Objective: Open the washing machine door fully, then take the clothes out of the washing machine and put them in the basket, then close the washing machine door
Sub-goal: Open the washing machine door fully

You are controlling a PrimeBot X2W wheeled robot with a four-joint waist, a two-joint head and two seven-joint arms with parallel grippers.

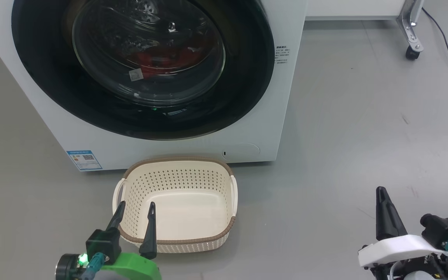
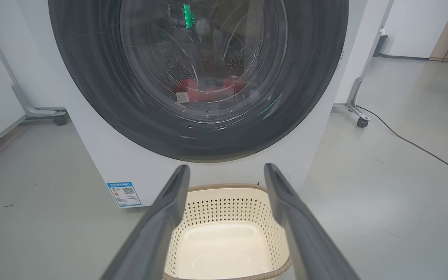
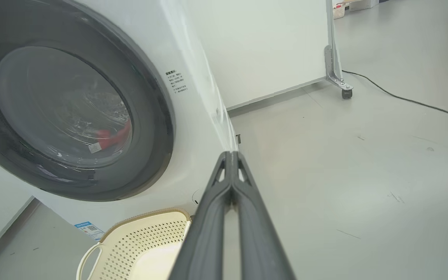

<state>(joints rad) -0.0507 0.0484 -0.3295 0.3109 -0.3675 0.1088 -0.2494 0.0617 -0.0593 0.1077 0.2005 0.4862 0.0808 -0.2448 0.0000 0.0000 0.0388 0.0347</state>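
Observation:
The white washing machine [image 1: 247, 128] stands ahead with its round black-rimmed door [image 1: 45, 77] closed flat against the front. Red clothes [image 1: 161, 58] show through the glass bowl, low in the drum, and again as red clothes [image 2: 208, 86] in the left wrist view. The cream basket [image 1: 230, 202] sits on the floor right in front of the washer, with nothing inside. My left gripper [image 1: 135, 208] is open, its fingers over the basket's near left rim. My right gripper [image 1: 382, 191] is shut on nothing, low at the right, well clear of the washer.
A blue label [image 1: 84, 160] is stuck low on the washer's front left. A white panel on a caster leg [image 1: 412, 52] stands at the back right, with a dark cable [image 1: 447, 46] trailing over the grey floor. Open floor lies right of the washer.

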